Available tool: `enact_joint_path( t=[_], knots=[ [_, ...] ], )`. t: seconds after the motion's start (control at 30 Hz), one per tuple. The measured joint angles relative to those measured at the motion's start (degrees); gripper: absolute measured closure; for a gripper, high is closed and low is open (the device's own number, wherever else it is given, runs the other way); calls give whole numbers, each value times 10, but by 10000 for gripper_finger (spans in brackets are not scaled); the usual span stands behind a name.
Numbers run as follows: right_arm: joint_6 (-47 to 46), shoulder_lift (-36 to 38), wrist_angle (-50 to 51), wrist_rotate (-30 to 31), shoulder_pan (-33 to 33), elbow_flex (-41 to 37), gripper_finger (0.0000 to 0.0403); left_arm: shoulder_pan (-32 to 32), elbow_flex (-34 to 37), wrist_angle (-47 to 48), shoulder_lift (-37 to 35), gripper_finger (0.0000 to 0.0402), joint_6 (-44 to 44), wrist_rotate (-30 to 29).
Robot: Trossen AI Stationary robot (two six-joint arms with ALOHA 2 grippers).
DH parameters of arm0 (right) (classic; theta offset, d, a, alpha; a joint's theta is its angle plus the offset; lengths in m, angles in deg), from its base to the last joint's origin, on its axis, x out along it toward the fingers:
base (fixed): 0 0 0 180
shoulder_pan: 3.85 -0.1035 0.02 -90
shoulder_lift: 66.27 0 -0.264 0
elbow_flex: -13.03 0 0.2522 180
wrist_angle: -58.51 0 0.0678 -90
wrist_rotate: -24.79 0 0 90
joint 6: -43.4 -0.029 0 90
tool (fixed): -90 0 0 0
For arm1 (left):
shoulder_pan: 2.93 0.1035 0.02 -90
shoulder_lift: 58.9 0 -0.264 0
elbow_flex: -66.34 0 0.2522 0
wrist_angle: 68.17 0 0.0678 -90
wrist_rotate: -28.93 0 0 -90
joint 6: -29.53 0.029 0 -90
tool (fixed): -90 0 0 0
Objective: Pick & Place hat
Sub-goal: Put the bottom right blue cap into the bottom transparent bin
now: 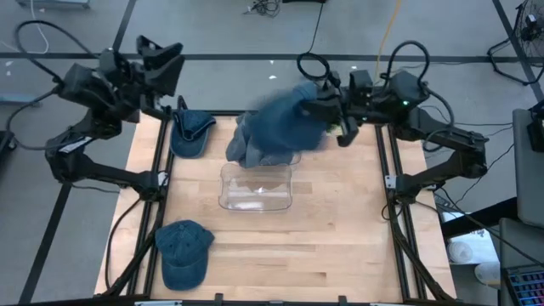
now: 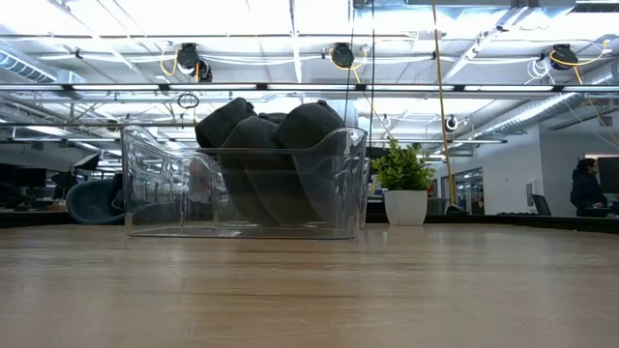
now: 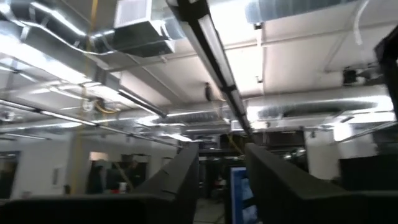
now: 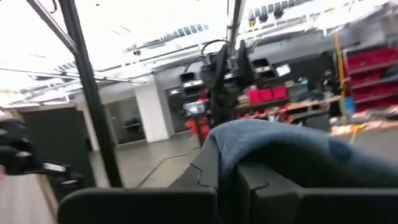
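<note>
right gripper (image 1: 333,117) pinching blue hat (image 1: 276,123) – hanging high above the table | left gripper (image 3: 221,177) idling up high, fingers slightly parted | risk: hat draping outside bin on release – brim catching rim

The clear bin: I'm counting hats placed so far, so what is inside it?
From above, the clear bin shows hats standing in its far part, and bare floor only in its near part. The hat in the right gripper hangs high above the table; the hats in the bin mostly hide its far edge.
</note>
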Motion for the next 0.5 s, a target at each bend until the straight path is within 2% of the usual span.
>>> enact_joint_path(
  t=[0.13,0.37,0.5],
  knots=[
    [-74,16,40,1,-9,0,402,0,0,20,-21,236,-5,-37],
    [-181,19,104,4,-23,0,402,0,0,25,-40,222,-12,-37],
    [-189,18,134,57,-48,0,402,0,0,25,-45,230,-14,-37]
  ],
)
